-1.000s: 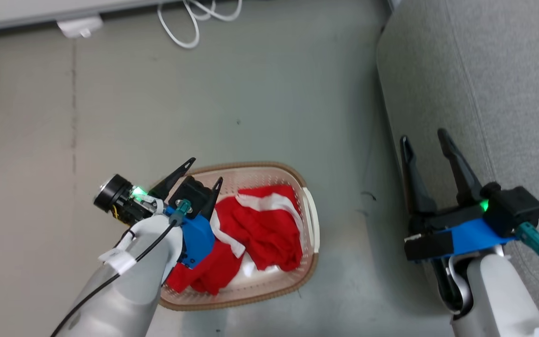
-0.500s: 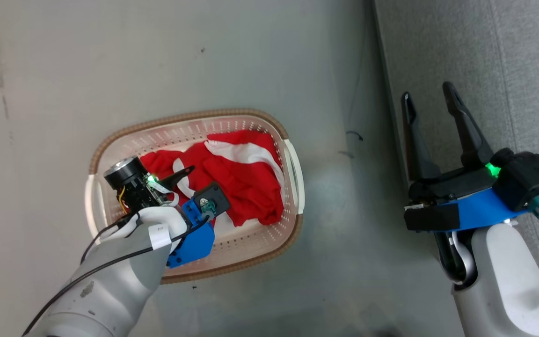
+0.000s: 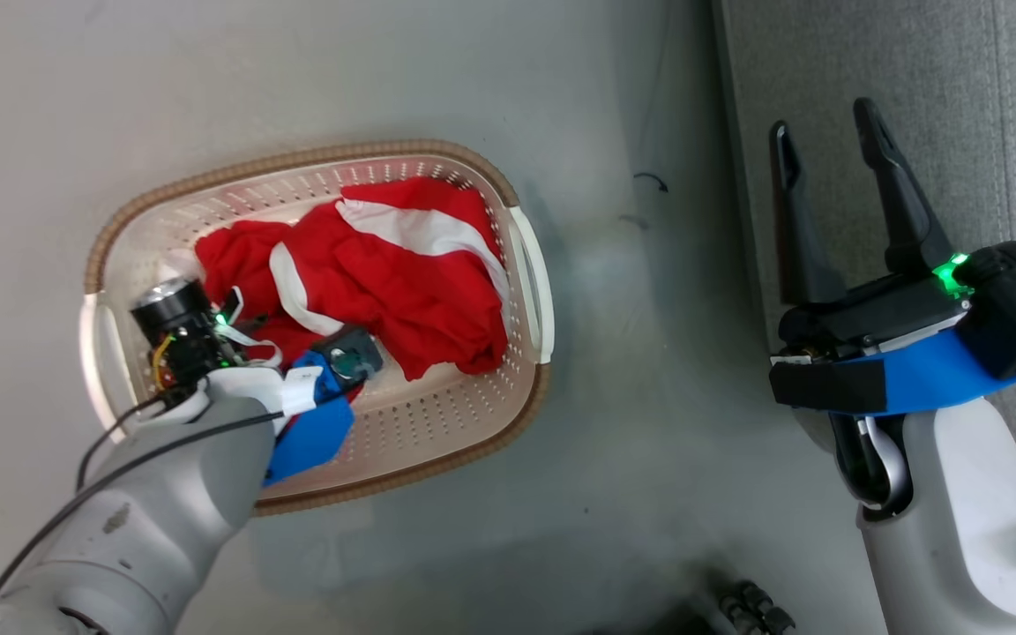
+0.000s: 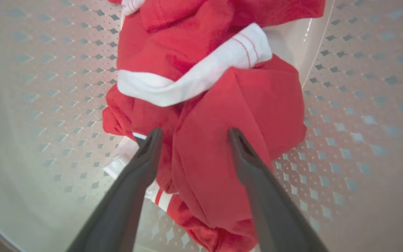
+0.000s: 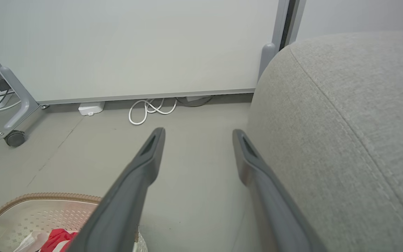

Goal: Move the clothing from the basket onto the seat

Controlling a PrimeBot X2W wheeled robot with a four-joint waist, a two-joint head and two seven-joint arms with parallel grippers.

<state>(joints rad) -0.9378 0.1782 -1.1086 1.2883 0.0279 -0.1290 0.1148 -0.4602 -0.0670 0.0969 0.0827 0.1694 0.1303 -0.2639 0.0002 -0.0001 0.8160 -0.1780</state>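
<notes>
Plainly, the clothing (image 3: pixel 402 273) lies crumpled in the basket (image 3: pixel 481 423). It is a red heap whose long axis runs along the basket's length, with a white band slanting across its top. Seen from the left tool (image 4: pixel 192 132), the heap stretches straight ahead, away from the fingertips. A white hem crosses just beyond them, and a red fold sits between the two fingers. That tool is released, jaws spread wide and nothing pinched; whether the tips touch the cloth cannot be told. Its arm reaches down into the basket's left end, with the wrist bent steeply so the fingers point at the perforated bottom, which shows on either side of them. The basket stands on the grey floor (image 3: pixel 631 441).

The right tool (image 3: pixel 824 119) is likewise released and empty, its fingers wide apart and pointing forward. The seat (image 3: pixel 931 62) rises just right of its right finger, and bare floor lies between the fingers. The basket sits well off to that tool's left and lower. Far ahead of it a white cable (image 5: pixel 149 110) lies looped on the floor by the wall.
</notes>
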